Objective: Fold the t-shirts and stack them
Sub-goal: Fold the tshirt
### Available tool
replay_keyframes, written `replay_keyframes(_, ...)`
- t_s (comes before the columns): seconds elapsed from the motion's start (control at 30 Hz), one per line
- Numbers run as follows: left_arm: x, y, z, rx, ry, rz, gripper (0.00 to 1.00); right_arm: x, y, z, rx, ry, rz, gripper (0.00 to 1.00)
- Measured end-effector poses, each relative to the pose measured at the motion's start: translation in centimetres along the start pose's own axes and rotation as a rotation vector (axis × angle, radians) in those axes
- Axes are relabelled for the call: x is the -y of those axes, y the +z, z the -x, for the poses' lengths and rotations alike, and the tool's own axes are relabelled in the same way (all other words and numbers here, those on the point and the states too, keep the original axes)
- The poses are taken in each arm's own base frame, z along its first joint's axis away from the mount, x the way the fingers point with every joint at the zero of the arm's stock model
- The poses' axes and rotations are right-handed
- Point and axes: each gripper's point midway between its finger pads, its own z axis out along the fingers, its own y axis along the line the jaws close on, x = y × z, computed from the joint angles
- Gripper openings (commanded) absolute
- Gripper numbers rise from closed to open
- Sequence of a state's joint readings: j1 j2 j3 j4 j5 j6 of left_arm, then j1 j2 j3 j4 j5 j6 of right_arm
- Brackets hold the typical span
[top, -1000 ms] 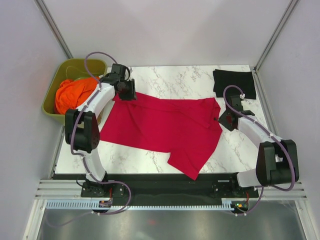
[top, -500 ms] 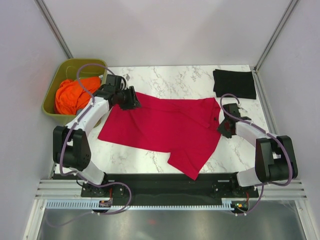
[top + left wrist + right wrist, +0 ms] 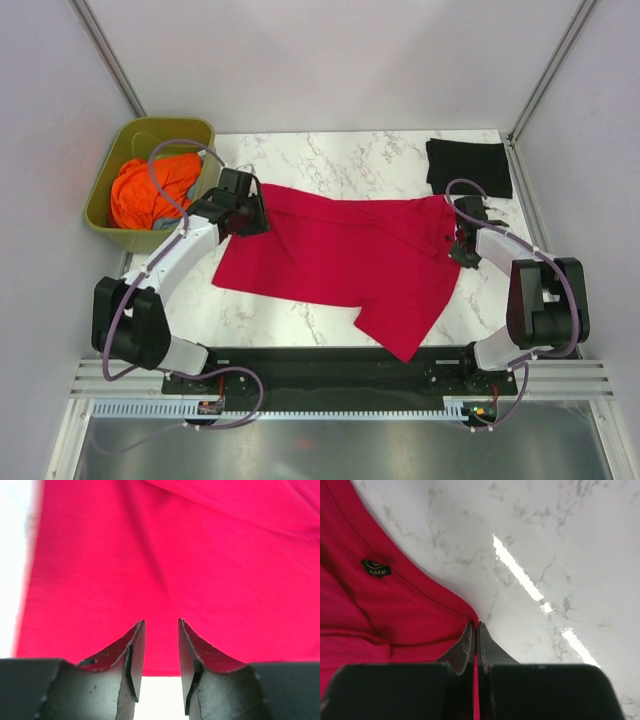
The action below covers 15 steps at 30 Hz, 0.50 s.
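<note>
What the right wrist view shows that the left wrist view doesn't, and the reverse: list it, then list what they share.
Only the right wrist view: the black size label by the neckline, and the right end effector shut on the cloth's edge.
Only the left wrist view: the left end effector, its fingers apart, above a straight cloth edge, with cloth filling most of the frame.
Both: the marble tabletop and the red t-shirt, with an end effector at one of its edges.
</note>
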<state>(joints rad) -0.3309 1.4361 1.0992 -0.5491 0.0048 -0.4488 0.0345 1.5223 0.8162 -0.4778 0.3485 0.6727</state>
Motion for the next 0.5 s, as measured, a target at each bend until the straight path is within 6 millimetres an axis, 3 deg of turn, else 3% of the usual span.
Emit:
replay_keyframes(0.13, -2.7, 0.4, 0.4, 0.023, -0.036, 0.098, 0.29, 0.6, 0.7, 1.2, -0.004, -0.019, -0.043, 0.00)
replay_keyframes(0.23, -4.0, 1.6, -0.5, -0.013, -0.077, 0.139, 0.18, 0.1, 0.8, 1.9, -0.001, -0.042, -0.038, 0.01)
replay_keyframes(0.33, -5.1, 3.5, -3.0, -0.091, -0.116, 0.176, 0.02, -0.3, 0.4, 2.8, 0.015, -0.069, -0.025, 0.01)
replay_keyframes(0.5, -7.1, 6.2, -7.4, -0.225, -0.158, 0.261, 0.02, -1.8, 0.5, 5.0, 0.042, -0.112, -0.009, 0.02)
